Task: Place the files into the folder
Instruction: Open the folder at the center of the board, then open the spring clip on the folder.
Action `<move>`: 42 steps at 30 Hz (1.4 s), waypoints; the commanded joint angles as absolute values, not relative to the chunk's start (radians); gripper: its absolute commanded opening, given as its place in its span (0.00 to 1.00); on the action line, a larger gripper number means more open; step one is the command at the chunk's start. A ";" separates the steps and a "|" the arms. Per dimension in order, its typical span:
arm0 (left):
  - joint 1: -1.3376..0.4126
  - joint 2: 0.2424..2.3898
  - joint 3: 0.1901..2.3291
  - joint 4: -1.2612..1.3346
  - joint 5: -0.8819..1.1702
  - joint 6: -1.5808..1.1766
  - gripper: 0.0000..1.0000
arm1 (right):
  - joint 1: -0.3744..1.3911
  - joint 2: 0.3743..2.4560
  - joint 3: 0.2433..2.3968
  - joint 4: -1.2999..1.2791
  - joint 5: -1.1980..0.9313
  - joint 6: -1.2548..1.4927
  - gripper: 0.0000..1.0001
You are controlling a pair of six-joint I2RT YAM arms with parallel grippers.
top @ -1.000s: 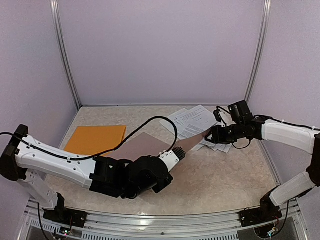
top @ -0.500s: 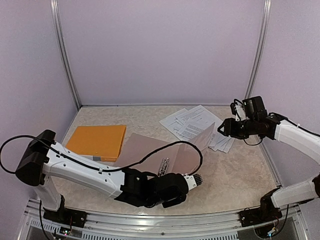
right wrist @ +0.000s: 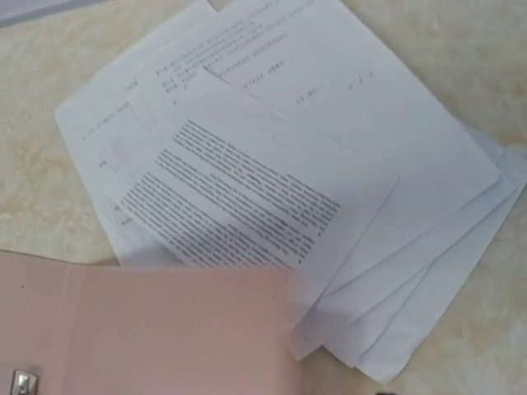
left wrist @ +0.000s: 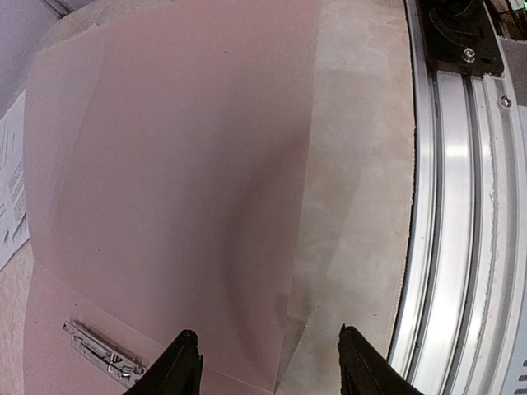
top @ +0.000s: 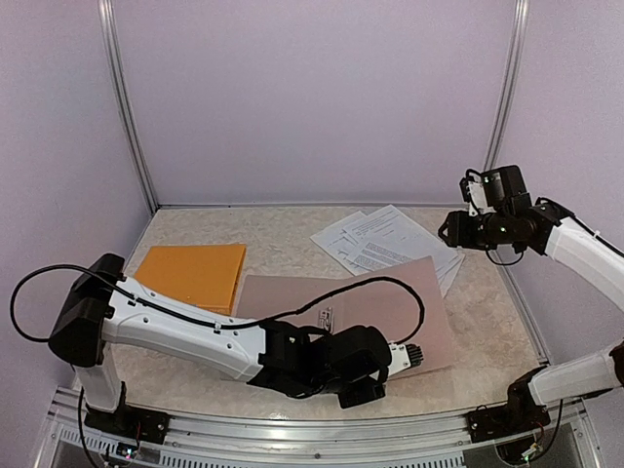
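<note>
1. Top view: the pink folder lies open mid-table, and the files fan out behind it, just right of centre.
2. Left wrist view: the left gripper is spread and empty at the folder's near edge.
3. Right wrist view: the folder overlaps the files. The right gripper is part open.

1. Counter: beige, with a mottled stone look.
2. Orange pad: flat and square-cornered, lying on the counter's left side, back from the near edge.
3. Walls: plain lilac panels on three sides.
4. Posts: slim metal, one in each back corner.
5. Rail: ribbed aluminium along the counter's near edge. A screw head shows on it in the left wrist view.
</note>
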State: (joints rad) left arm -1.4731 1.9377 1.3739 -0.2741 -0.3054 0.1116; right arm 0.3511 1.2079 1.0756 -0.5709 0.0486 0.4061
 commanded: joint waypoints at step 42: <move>-0.756 1.953 1.399 -0.292 0.526 -0.313 0.49 | 0.683 1.457 0.699 -0.003 -0.349 0.305 0.42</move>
State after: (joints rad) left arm -0.7887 1.8858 1.3399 -0.2638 0.3733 -0.3481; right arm 0.6586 1.4338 0.7322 -0.0677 -0.2951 0.3180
